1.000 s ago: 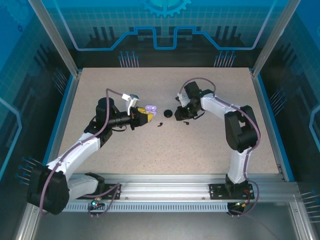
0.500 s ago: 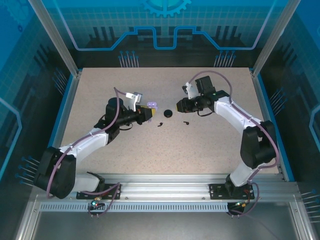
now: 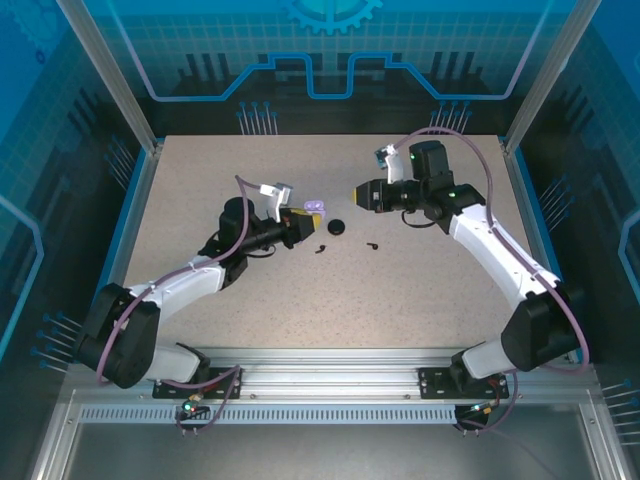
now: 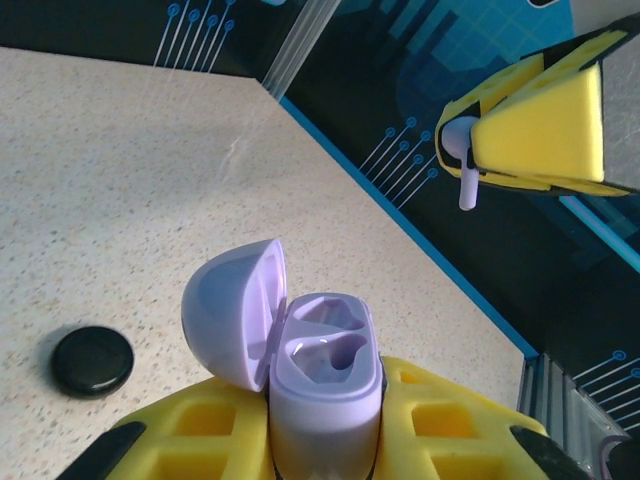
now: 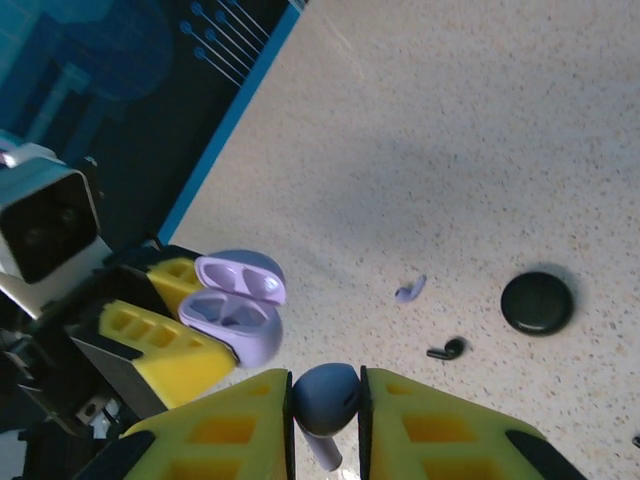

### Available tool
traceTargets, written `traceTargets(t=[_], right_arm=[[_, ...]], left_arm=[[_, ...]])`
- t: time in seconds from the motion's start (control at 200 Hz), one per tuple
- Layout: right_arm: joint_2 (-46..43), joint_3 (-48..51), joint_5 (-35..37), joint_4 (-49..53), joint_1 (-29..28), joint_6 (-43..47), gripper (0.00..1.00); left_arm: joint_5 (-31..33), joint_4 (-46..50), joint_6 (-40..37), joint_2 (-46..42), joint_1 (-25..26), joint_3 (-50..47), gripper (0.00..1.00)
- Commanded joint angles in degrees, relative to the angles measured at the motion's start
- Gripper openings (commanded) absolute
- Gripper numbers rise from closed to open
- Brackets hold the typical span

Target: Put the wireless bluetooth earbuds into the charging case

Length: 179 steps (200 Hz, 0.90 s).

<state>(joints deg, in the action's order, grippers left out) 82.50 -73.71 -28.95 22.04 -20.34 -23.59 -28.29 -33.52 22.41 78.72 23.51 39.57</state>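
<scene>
The left claw (image 3: 299,223) is clamped tight on the lavender charging case (image 4: 325,362), its yellow pads pressing the case's lower body from both sides. The lid (image 4: 232,310) is hinged open toward 9 o'clock in the left wrist view, and both moulded wells are in sight. From above, the case sits above the middle of the bench (image 3: 400,300), at the tip of the claw, which points toward 2 o'clock.

The right claw (image 3: 357,193) is at about 2 o'clock of the case, apart from it and aimed toward 9 o'clock. Its pads are nearly closed on one lavender earbud (image 5: 325,398), whose stem sticks out past the fingertips.

A second lavender earbud (image 5: 410,291) lies loose on the bench. A round black puck (image 3: 337,227) rests at 4 o'clock of the case. Two small black earbuds lie near the puck, one (image 3: 321,248) at 7 o'clock and the other (image 3: 371,244) at 4 o'clock.
</scene>
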Motion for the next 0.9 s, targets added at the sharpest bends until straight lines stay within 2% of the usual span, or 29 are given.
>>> traceTargets(t=[0.0, 0.57, 0.891], right_arm=[[-3.1, 0.09, 0.31, -3.36, -1.73, -1.45, 0.23], [-8.99, 0.19, 7.75, -10.44, -9.46, -2.96, 0.24], [-9.56, 0.28, 7.9, -12.55, -11.55, -3.03, 0.24]], left_arm=[[-0.73, -5.62, 0.21, 0.38, 1.12, 0.3, 0.1], [-0.12, -12.91, -0.68, -2.99, 4.59, 2.14, 0.11], [-0.31, -13.0, -1.97, -4.63, 5.65, 3.82, 0.1]])
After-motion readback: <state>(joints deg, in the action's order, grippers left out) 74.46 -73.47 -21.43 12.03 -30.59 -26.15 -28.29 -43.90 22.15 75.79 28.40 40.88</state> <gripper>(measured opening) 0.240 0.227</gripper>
